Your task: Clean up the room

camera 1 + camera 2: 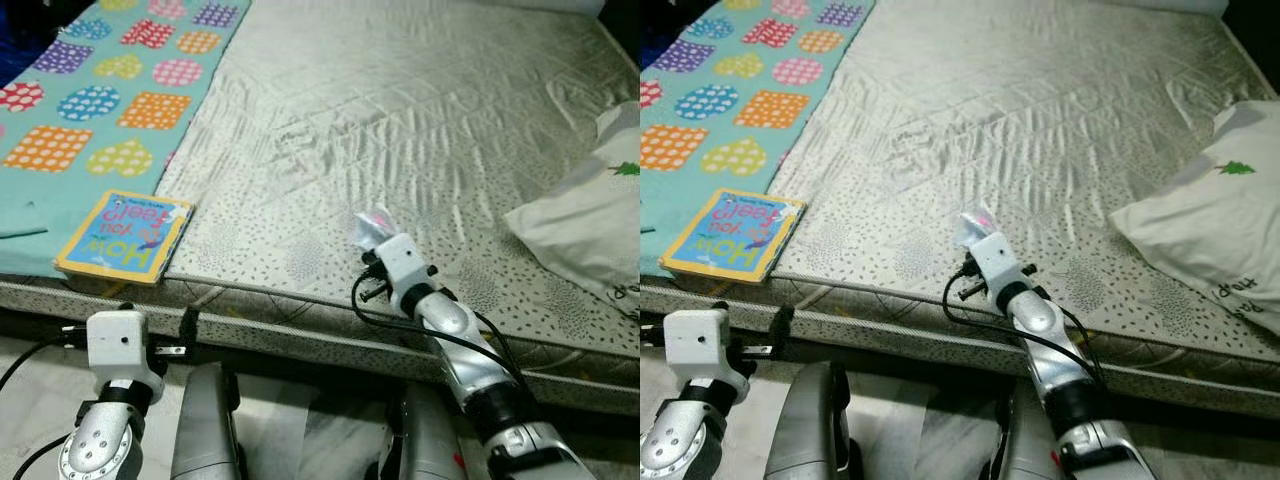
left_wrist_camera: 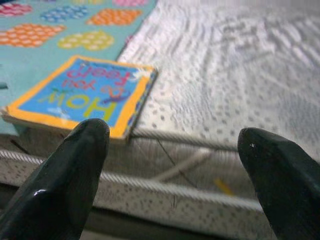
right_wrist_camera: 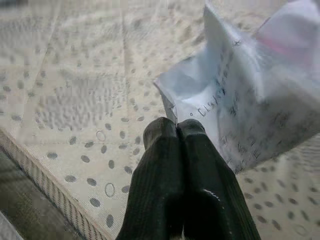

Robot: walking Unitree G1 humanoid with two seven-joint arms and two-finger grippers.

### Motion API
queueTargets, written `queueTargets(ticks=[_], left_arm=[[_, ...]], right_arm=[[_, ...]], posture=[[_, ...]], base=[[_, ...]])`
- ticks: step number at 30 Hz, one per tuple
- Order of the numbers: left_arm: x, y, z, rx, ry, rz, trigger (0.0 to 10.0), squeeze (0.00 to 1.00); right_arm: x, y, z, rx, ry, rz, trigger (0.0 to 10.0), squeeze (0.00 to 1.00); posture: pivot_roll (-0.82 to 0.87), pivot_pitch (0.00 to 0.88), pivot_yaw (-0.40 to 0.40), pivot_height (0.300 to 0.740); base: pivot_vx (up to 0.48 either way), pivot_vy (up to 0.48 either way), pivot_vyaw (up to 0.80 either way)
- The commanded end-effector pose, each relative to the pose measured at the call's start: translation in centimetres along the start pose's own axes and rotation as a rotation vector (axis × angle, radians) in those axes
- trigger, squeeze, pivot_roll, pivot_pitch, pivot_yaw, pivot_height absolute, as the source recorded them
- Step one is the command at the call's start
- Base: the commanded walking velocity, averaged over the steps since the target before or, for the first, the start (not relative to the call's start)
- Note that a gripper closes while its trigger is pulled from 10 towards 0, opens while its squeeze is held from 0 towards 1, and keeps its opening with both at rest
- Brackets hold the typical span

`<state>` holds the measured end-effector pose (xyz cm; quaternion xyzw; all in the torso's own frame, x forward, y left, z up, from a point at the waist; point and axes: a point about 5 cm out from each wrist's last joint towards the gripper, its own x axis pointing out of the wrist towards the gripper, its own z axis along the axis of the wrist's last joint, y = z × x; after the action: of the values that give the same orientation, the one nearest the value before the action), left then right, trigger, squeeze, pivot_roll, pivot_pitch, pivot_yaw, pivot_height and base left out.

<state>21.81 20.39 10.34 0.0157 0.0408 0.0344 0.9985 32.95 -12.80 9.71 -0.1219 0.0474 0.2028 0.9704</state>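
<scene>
The crumpled wrapper [image 3: 250, 100] — a thin, creased scrap of pale plastic with small print and a touch of pink — is held up above the mattress [image 1: 400, 120] near its front edge, roughly midway between the children's book [image 1: 125, 237] and the white pillow [image 1: 590, 215]. The right gripper [image 3: 176, 129] has its two black fingers pressed fully together on one corner of that scrap, and the hold looks slight: only the edge of the film is caught at the very tips. That seems the main risk here — so flimsy a piece could slide out when the arm lifts or swings toward wherever rubbish goes, since the film is slick and there is little of it between the pads. The fingertips are well clear of the dotted mattress cover, so no fabric is pinched along with the plastic. The right arm reaches forward and up over the mattress edge, wrist extended, cables looping beside it. The left gripper [image 2: 175, 145] hangs low in front of the mattress side with its fingers spread wide and nothing between them, aimed toward the book, which lies flat at the mattress corner, overlapping the edge of the patterned turquoise blanket [image 1: 90, 100].
</scene>
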Motion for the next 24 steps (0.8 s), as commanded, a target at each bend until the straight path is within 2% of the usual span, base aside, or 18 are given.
queueTargets(ticks=[1,2,3,4,5,6,10,16,19,24], left_arm=[[0.3,-0.2,-0.2,0.002,-0.004,0.014,10.0,0.00],[0.3,-0.2,-0.2,0.002,-0.004,0.014,10.0,0.00],[0.7,-0.5,-0.2,-0.002,-0.013,0.017,10.0,0.00],[0.9,-0.6,-0.2,-0.003,-0.017,0.018,10.0,0.00],[0.9,-0.6,-0.2,-0.003,-0.017,0.018,10.0,0.00],[1.1,-0.6,-0.3,-0.012,-0.024,0.023,10.0,0.00],[1.6,-0.4,-0.5,-0.024,-0.033,0.032,10.0,0.00],[2.3,-0.6,-0.4,-0.025,-0.052,0.019,10.0,0.00],[2.6,-0.7,-0.2,-0.020,-0.065,0.007,10.0,0.00],[2.6,-0.6,-0.3,-0.019,-0.070,0.009,10.0,0.00]], right_arm=[[-0.6,-0.6,0.4,0.038,-0.024,-0.031,0.0,0.00],[-0.6,-0.6,0.4,0.038,-0.024,-0.031,0.0,0.00],[-1.1,-0.7,0.5,0.071,-0.036,-0.057,1.6,0.00],[-1.4,-0.6,0.6,0.101,-0.044,-0.066,9.6,0.00],[-1.4,-0.6,0.6,0.101,-0.044,-0.066,9.6,0.00],[-2.2,-0.5,0.7,0.165,-0.065,-0.080,10.0,0.00],[-3.5,-0.6,1.1,0.261,-0.122,-0.140,10.0,0.00],[-3.8,-0.5,1.5,0.281,-0.140,-0.158,10.0,0.00],[-3.5,-0.6,2.4,0.284,-0.174,-0.158,10.0,0.00],[-3.3,-0.7,3.2,0.290,-0.199,-0.134,10.0,0.00]], posture=[[0.02,0.023,-0.053,0.533],[0.02,0.023,-0.053,0.533],[0.00,0.000,-0.054,0.533],[0.00,0.000,-0.055,0.533],[0.00,0.000,-0.055,0.533],[-0.01,0.000,-0.055,0.533],[-0.03,0.000,-0.048,0.533],[-0.03,0.000,-0.033,0.533],[-0.03,0.000,-0.028,0.533],[-0.03,0.000,-0.033,0.567]], base=[[0.000,0.000,0.00],[0.000,0.000,0.00],[0.000,0.000,0.00],[0.000,0.000,0.00],[0.000,0.000,0.00],[0.000,0.000,0.00],[0.000,0.000,0.00],[0.000,0.000,0.00],[0.000,0.000,0.00],[0.000,0.000,0.00]])
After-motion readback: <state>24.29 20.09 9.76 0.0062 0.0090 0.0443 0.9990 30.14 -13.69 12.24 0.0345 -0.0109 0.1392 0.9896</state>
